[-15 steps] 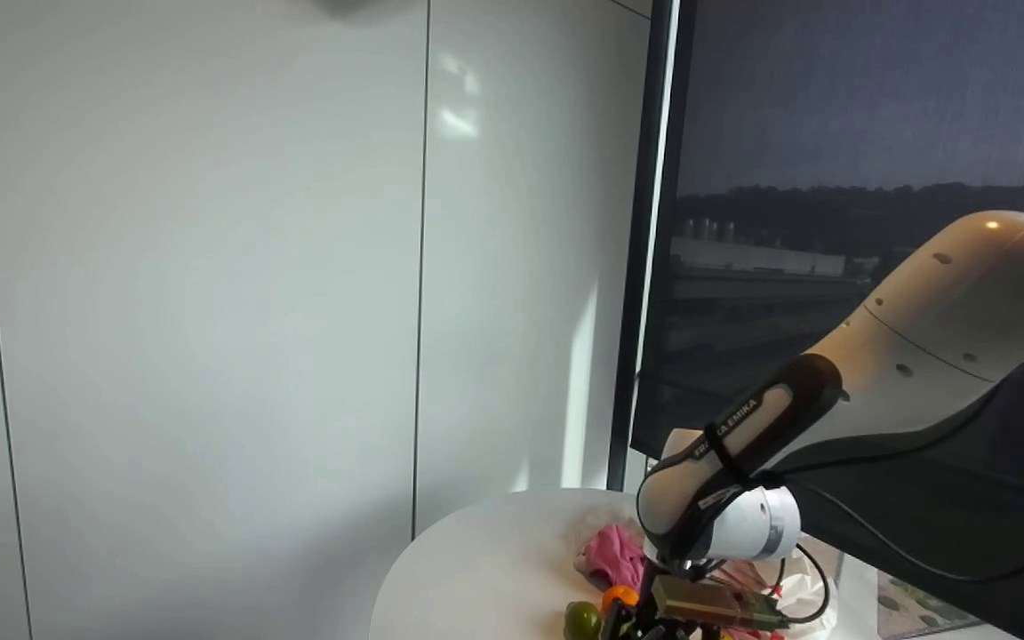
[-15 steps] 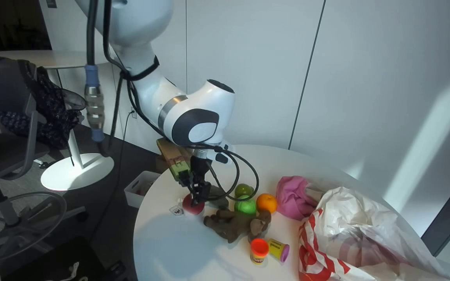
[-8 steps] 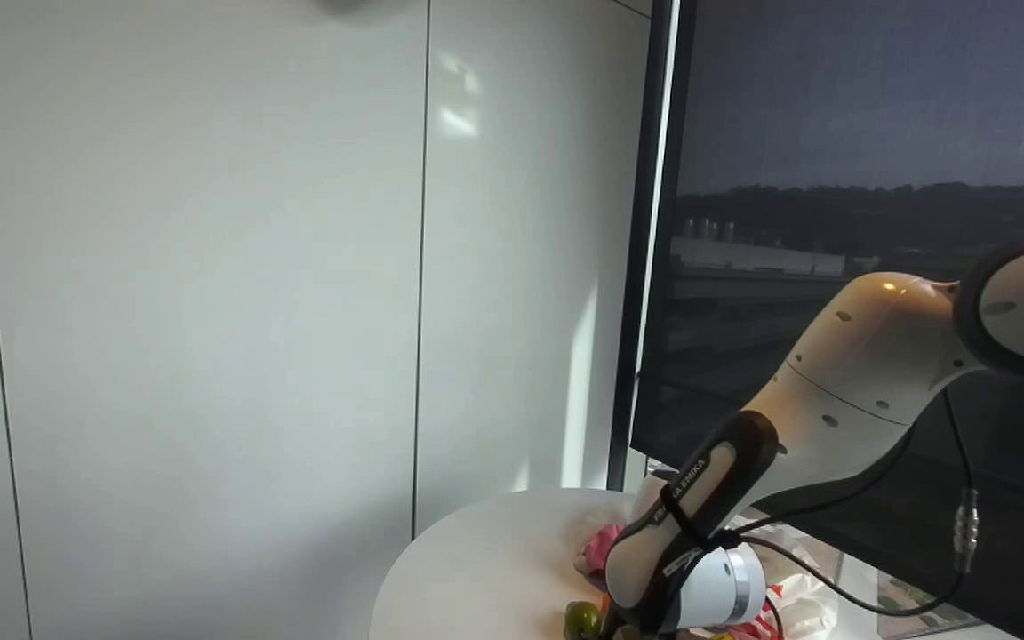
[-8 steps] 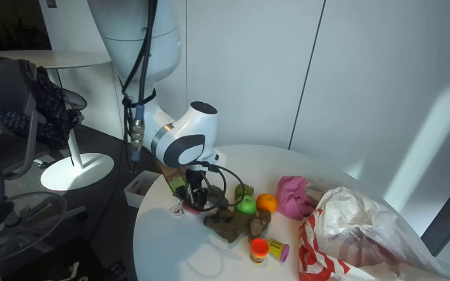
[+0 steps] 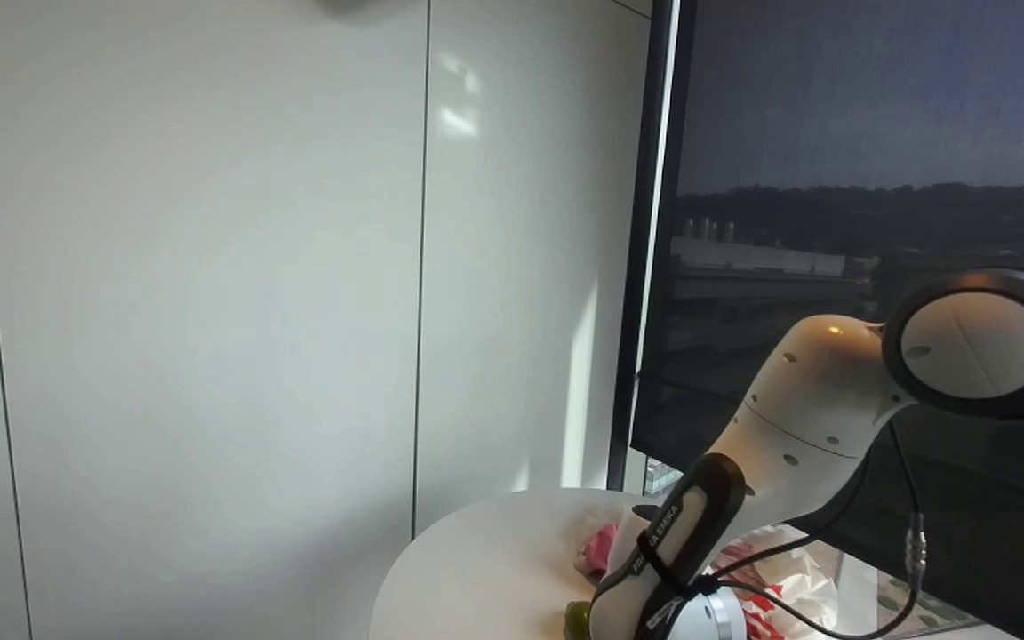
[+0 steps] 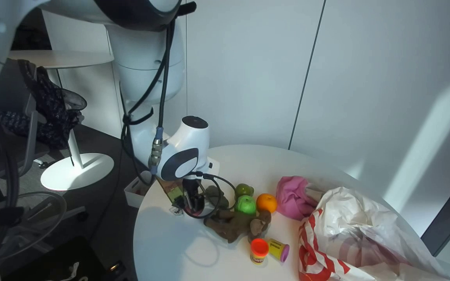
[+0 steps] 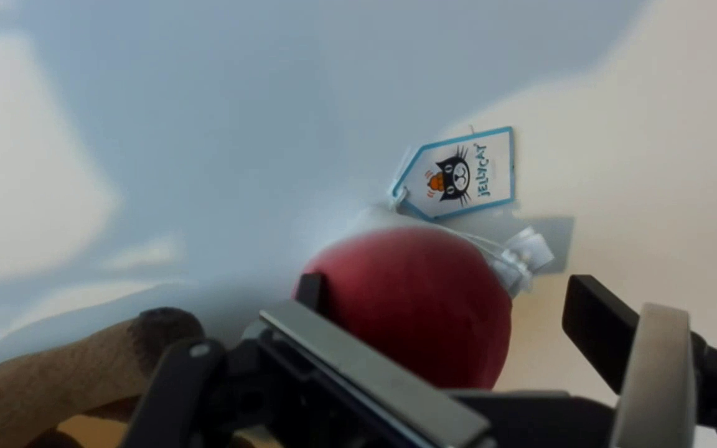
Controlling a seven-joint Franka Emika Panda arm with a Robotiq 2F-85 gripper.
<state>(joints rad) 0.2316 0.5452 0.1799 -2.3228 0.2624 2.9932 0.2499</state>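
Note:
In the wrist view my gripper (image 7: 453,311) is open, its fingers on either side of a round dark red thing (image 7: 408,292). The left finger overlaps its left edge and may touch it; a gap separates the right finger from it. A white "Jellycat" tag (image 7: 458,177) with a blue border is strung beside the red thing. Brown plush (image 7: 66,386) shows at the lower left. In an exterior view the gripper (image 6: 193,205) is low over the table, mostly covering the red thing. Close by are a brown plush toy (image 6: 231,226) and a grey lump (image 6: 215,195).
On the round white table (image 6: 162,242) are a green apple (image 6: 245,204), a darker green fruit (image 6: 243,190), an orange (image 6: 266,203), pink cloth (image 6: 293,197), an orange-lidded tub (image 6: 259,249), a yellow tub (image 6: 278,249) and a plastic bag (image 6: 350,234). A white bin (image 6: 133,195) stands beyond the edge.
The arm has come down in both exterior views. My gripper has descended around the red thing, which is now nearly hidden there. The jaws have stayed open.

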